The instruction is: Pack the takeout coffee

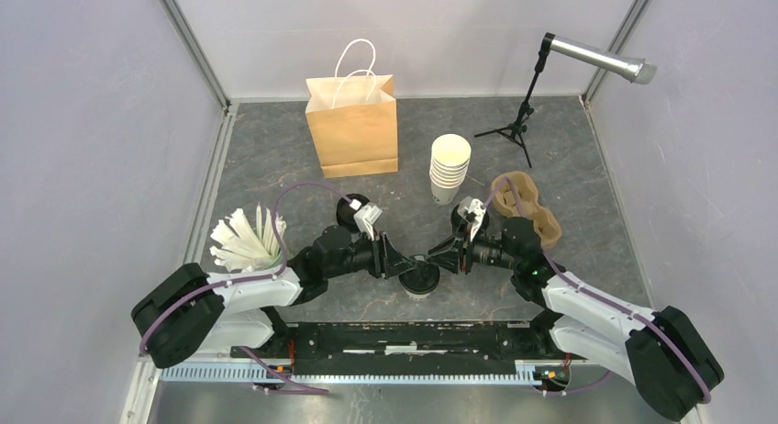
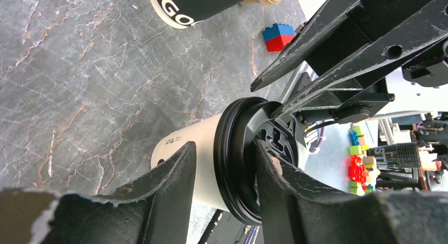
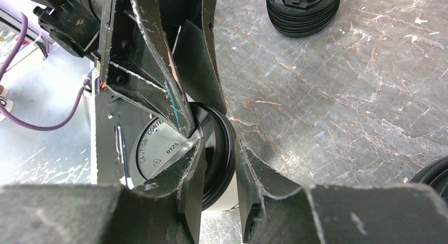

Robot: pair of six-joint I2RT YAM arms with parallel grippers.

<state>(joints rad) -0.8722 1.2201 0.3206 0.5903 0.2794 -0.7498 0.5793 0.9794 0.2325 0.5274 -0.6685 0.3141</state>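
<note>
Far left on the table [image 1: 275,158], a bundle of white strips [image 1: 246,240] fans out beside the left arm, well apart from the action. Just behind that arm's wrist sits a pile of black lids [image 3: 302,11], and at the back a brown paper bag [image 1: 353,130] stands upright, handles up. Now the centre: the left gripper [image 1: 409,265] is down at the near middle of the table, and there stands the takeout coffee [image 1: 422,283], upright between the two grippers. In the left wrist view its fingers [image 2: 280,186] straddle the black lid [image 2: 240,165], one on the lid's top, one against the cream cup wall under the rim: open around the edge of the takeout coffee. From the other side the right gripper [image 3: 219,144] meets it almost tip to tip, one finger on the lid's top, one outside the rim, open around the edge of that same takeout coffee. Further right and back, a stack of lidless cups [image 1: 450,167] leans slightly. A cardboard cup carrier [image 1: 527,204] lies behind the right arm, and a microphone stand [image 1: 523,121] occupies the far right corner
</note>
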